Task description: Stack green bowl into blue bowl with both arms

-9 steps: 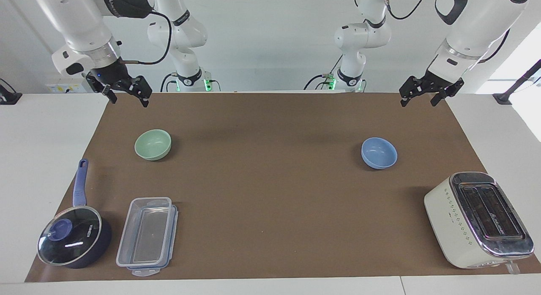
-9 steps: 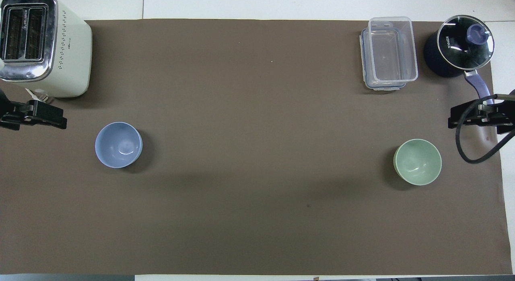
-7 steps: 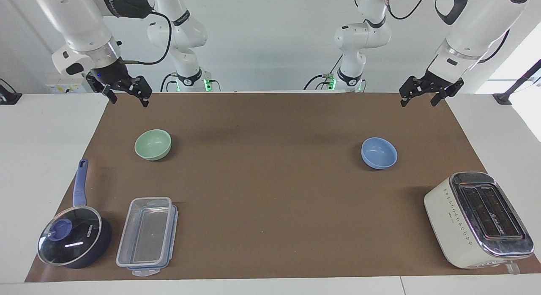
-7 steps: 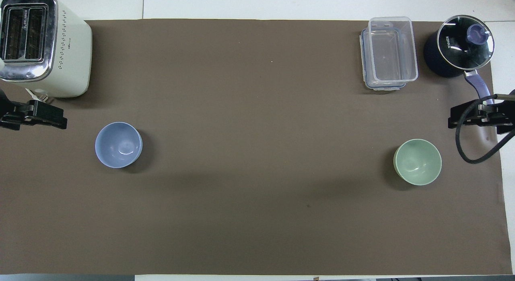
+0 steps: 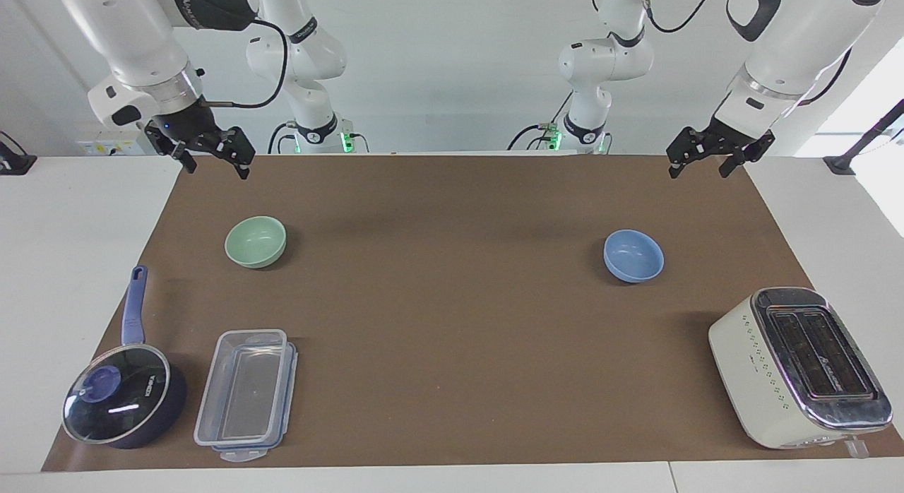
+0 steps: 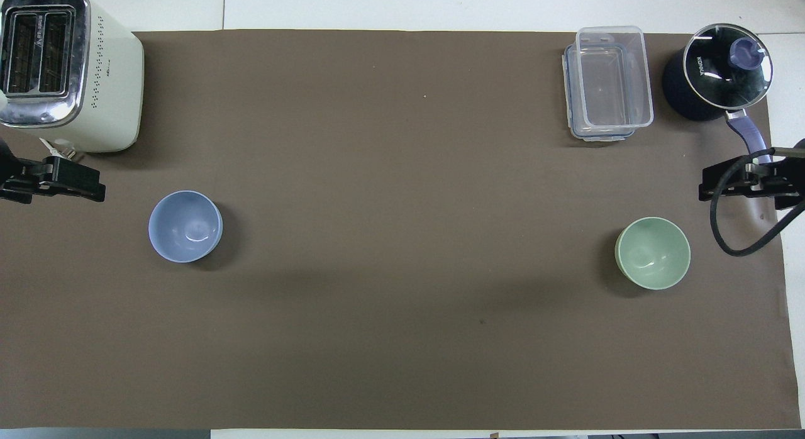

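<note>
Facing view first: you have both white jointed arms raised at the robots' edge of the brown mat point(image 5: 452, 380) that covers the white surface point(image 5: 70, 267). The left tool point(image 5: 708, 167) hangs over the mat's corner at the left arm's end, its 2 fingers spread apart and gripping nothing. The right tool point(image 5: 215, 161) hangs over the corner at the right arm's end, fingers likewise apart and empty.

The small round pale mint-green bowl point(image 5: 256, 241) sits upright on the mat toward the right arm's end, farther from the robots than the right tool's corner and well clear of it. The small round light periwinkle-blue bowl point(image 5: 633, 256) sits upright toward the left arm's end, well apart from the green one, with bare mat between them (neither bowl is touched by anything).

Farther from the robots than the green bowl you will find a clear rectangular plastic container point(image 5: 246, 394) resting on its blue-rimmed lid, and just beside it, nearer the mat's edge, a dark blue saucepan with a glass lid point(image 5: 123, 395), its blue handle pointing toward the robots. At the left arm's end, farther from the robots than the blue bowl, stands a cream 2-slot toaster with a chrome top point(image 5: 798, 366).

In the overhead view each tool shows only at the frame's side edge.
</note>
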Robot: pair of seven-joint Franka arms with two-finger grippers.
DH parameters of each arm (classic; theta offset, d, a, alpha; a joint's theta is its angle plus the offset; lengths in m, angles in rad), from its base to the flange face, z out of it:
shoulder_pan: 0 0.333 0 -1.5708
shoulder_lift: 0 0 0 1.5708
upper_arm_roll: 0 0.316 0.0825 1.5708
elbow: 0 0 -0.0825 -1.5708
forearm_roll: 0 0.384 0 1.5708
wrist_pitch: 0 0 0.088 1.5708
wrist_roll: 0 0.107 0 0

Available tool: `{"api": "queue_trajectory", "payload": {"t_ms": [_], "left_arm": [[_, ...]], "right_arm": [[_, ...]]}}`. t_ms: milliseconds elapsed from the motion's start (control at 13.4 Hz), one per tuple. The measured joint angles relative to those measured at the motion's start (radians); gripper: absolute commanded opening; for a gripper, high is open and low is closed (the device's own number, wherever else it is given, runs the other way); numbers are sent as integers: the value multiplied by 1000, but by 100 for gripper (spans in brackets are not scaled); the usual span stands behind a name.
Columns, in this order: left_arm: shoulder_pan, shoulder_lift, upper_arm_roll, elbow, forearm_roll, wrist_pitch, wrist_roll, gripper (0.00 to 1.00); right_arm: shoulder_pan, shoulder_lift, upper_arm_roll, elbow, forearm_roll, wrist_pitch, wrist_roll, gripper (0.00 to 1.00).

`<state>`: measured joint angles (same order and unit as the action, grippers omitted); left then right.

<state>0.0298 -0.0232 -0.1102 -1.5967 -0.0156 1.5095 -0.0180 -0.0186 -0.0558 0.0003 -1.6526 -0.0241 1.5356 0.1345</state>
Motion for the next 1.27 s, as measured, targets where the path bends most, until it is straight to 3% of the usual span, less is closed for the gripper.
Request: {"api": "queue_trajectory", "payload": {"t_ms": [298, 447, 894, 1043, 1267], "left_arm": [[0, 0, 0, -4, 0, 0, 0, 100], [2, -8, 1, -40, 0, 25, 0, 100], [26, -96, 10, -538, 0, 451, 71, 100], [49, -73, 13, -615, 0, 554, 133, 98], [62, -7, 14, -633, 0, 638, 163, 93]], "right_arm": [[-1, -6, -2, -45, 0, 38, 0, 100], [-10, -32, -9, -129, 0, 117, -4, 100], [-154, -157, -16, -495, 0, 424, -201, 100], [-190, -151, -17, -603, 0, 563, -240, 100], [-211, -84, -18, -714, 0, 761, -282, 98]]}}
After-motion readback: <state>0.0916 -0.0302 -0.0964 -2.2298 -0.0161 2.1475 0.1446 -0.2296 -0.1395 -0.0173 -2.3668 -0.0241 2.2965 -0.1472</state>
